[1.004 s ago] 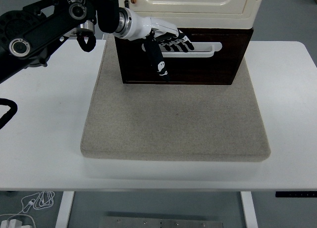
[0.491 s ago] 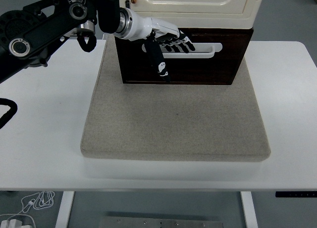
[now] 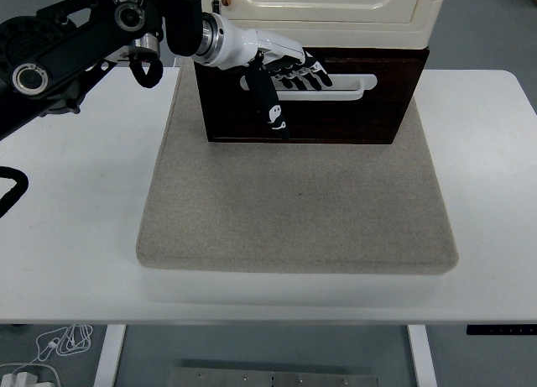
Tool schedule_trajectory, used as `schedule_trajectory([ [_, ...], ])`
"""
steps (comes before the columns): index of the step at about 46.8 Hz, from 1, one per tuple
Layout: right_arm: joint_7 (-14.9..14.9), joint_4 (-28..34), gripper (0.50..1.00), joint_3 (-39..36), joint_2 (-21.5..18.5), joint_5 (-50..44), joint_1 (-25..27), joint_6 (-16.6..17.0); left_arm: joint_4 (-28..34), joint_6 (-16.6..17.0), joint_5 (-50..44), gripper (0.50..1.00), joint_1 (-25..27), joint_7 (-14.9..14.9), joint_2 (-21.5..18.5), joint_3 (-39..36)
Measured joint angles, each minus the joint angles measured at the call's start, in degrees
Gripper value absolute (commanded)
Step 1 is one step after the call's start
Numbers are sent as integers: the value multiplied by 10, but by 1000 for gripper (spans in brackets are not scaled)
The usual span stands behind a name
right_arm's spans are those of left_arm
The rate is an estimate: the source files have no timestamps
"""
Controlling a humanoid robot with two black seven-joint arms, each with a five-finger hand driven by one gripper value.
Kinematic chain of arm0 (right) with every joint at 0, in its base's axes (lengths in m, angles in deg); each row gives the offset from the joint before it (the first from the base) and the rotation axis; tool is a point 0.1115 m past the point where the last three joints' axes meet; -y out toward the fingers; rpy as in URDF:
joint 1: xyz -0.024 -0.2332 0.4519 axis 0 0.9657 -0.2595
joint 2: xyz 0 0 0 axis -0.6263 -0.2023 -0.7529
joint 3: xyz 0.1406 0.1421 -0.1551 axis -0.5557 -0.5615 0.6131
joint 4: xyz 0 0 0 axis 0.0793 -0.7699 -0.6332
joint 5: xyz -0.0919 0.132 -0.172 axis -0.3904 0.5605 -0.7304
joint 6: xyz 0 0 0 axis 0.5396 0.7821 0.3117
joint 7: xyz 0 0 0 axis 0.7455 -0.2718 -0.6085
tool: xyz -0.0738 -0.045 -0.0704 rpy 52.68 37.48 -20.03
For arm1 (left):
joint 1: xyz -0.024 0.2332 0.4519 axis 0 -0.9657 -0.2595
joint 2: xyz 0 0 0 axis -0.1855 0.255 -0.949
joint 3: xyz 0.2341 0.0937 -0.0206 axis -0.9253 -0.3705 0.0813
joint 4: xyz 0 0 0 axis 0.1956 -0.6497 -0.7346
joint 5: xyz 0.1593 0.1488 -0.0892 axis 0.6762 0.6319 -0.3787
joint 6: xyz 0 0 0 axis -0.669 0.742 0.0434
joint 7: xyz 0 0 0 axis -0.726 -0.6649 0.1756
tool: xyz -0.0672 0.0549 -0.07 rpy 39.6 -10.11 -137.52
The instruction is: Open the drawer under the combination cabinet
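A white desk (image 3: 75, 236) carries a grey mat (image 3: 294, 211); at its far end sits the cabinet (image 3: 327, 9), its dark drawer (image 3: 336, 110) shut. My left robot hand (image 3: 289, 68) curls its fingers into the white handle (image 3: 357, 83). Next, I judge, a straight pull toward me.

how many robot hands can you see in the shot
1. The left hand is at the white handle of the dark drawer, under the cream cabinet. No right hand shows; it is out of view.
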Motion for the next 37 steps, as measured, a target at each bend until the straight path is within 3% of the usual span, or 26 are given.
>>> schedule_trajectory([
  [37, 0, 0, 928, 0, 0, 0, 0, 0, -4, 3, 13, 1000, 0, 0, 14, -15],
])
